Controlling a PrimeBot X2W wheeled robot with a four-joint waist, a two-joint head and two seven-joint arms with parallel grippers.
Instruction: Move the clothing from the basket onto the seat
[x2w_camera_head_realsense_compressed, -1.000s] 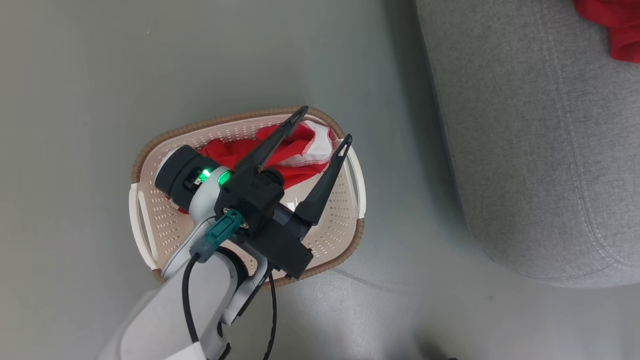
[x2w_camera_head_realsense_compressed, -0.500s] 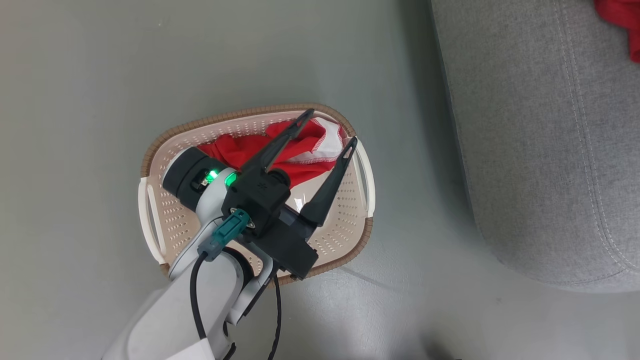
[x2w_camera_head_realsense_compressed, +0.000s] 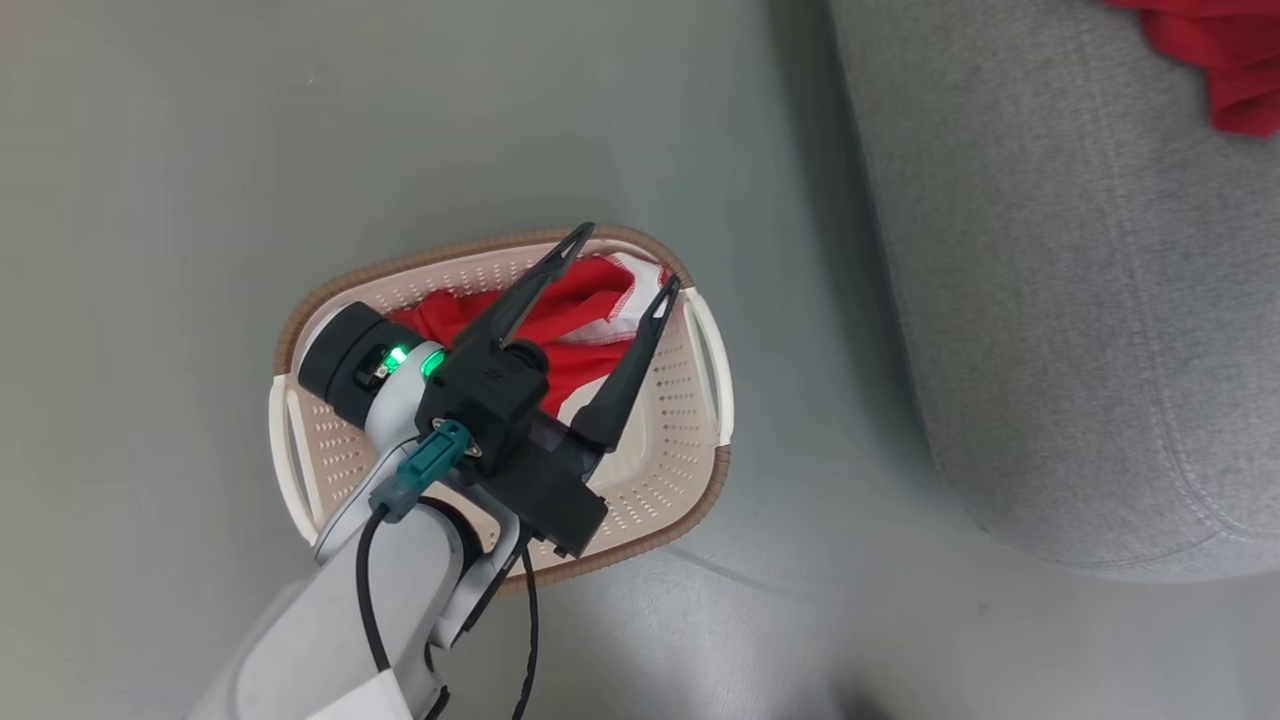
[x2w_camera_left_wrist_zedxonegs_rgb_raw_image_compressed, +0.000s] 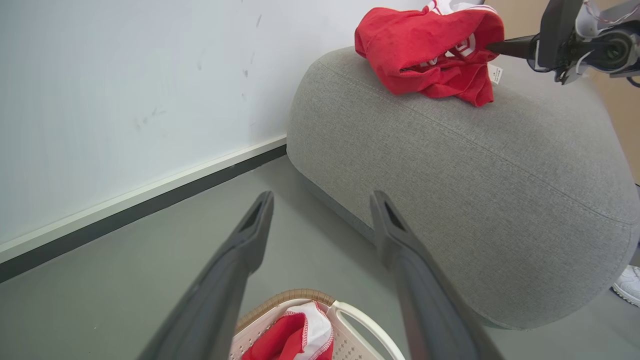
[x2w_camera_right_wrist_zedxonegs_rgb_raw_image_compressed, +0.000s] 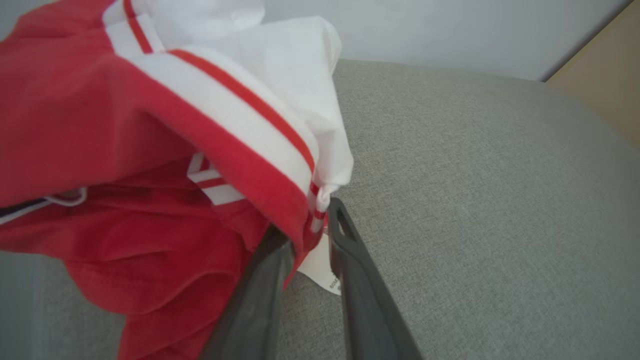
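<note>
- Left tool: jaws wide apart, empty, poised above the red garment lying in the basket.
- Right tool: fingers narrowly parted with the hem of the second garment between them; a firm pinch cannot be confirmed. This garment rests on the seat.
- Risk: the hem snags on a finger at withdrawal and drags the garment off the seat.
- Risk: the left tool descends off-centre, strikes the basket wall, or pinches a loose fold that slips.

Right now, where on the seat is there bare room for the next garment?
The seat is bare from the red garment down to its rounded edge beside the basket. Crowded only around that garment, where the right claw sits.
</note>
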